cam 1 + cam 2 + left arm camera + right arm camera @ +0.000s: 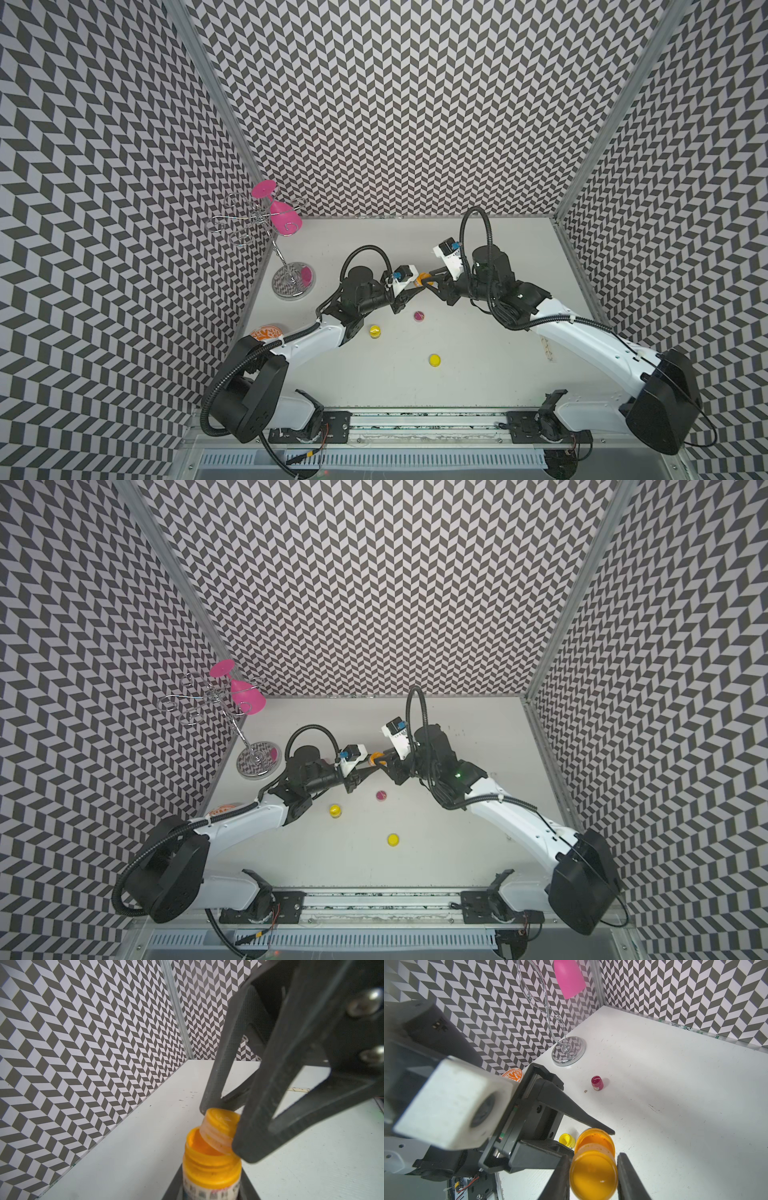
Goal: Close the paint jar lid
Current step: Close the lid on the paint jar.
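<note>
Your left gripper (591,1141) is clamped on the orange jar (212,1169), which is well off the stand (286,287), level with its base and out toward mid-table. Your right gripper (593,1177) is pinching the lid (220,1126), and it's sitting crooked on the jar's mouth, one edge dipped inside, the other raised. Red jar (419,316) stands alone, also out that side of the stand
</note>
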Robot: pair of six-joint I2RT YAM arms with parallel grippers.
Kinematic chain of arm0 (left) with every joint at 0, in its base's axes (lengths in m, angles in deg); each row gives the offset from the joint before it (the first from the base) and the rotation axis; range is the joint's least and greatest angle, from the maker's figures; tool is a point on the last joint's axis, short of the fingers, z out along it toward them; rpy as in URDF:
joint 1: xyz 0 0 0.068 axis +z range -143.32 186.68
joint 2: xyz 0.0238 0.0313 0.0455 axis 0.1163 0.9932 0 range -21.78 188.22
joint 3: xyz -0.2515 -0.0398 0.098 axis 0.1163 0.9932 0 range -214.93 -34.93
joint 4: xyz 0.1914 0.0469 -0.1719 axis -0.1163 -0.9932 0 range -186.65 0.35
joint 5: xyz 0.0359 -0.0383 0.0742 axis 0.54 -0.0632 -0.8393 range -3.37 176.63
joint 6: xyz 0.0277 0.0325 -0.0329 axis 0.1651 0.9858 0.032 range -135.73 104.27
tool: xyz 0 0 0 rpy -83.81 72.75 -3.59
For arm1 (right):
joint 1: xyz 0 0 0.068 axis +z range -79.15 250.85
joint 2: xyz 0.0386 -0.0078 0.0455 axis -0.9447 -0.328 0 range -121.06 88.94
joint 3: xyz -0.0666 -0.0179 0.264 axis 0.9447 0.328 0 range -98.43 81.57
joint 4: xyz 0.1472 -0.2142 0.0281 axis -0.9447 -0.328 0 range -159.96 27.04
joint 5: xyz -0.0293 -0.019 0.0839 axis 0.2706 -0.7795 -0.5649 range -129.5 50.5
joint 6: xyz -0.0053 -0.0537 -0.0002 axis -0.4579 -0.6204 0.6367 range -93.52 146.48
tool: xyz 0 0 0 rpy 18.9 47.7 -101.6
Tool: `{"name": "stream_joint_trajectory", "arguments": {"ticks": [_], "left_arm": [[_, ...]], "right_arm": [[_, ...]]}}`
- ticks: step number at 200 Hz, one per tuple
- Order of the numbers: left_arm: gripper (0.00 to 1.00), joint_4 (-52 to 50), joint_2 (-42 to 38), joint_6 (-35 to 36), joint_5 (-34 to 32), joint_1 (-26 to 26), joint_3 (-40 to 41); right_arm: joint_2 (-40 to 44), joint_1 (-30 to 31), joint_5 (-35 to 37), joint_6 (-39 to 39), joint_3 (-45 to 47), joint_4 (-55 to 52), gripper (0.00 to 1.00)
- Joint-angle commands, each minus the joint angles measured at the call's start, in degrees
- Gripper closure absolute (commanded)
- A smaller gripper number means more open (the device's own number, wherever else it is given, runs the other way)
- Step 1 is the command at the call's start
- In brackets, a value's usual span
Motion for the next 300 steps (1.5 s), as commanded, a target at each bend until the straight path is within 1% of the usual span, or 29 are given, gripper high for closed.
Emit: {"name": "stream_joint_trajectory", "arguments": {"ticks": [1, 69, 82, 108, 150, 177, 197, 215, 253, 300], "left_arm": [[0.71, 2.97, -0.46, 0.58, 3.92, -0.51, -1.53], [0.72, 3.07, -0.62, 0.93, 6.56, -0.51, -1.51], [0.72, 3.07, -0.58, 1.12, 6.53, -0.60, -1.57], [0.72, 2.79, -0.88, 1.64, 6.00, -0.51, -1.59], [0.72, 4.49, -2.60, 0.94, 5.27, 1.14, -0.93], [0.72, 6.46, -2.84, -0.89, 5.95, 3.05, -0.63], [0.72, 6.68, -2.79, -1.19, 6.05, 3.13, -0.64], [0.72, 7.02, -2.91, -1.51, 6.13, 3.12, -0.63], [0.72, 10.06, -4.42, -3.96, 5.13, 3.11, 0.33], [0.74, 14.81, -6.65, -9.33, -1.88, 3.54, 1.36]], "right_arm": [[-1.62, 0.42, 0.30, -0.05, -0.94, 2.25, 0.72], [-3.22, 0.43, 1.67, -0.63, -1.47, 2.16, 0.72], [-3.72, 0.43, 0.86, -0.83, -1.54, 1.99, 0.72], [-5.40, 0.43, -2.92, -1.71, -2.38, -0.18, 0.72], [-7.27, 0.43, -5.18, -3.31, -2.46, -4.21, 0.72], [-7.60, 0.65, -5.40, -3.87, -2.44, -5.24, 0.72], [-7.99, 1.19, -5.34, -4.15, -2.65, -5.13, 0.72], [-8.47, 2.29, -3.49, -4.00, -2.85, -4.90, 0.72], [-8.76, 3.28, -1.77, 0.58, -1.16, -0.98, 0.72], [-8.65, 5.20, 1.32, 9.27, 3.19, 5.60, 0.72]]}}
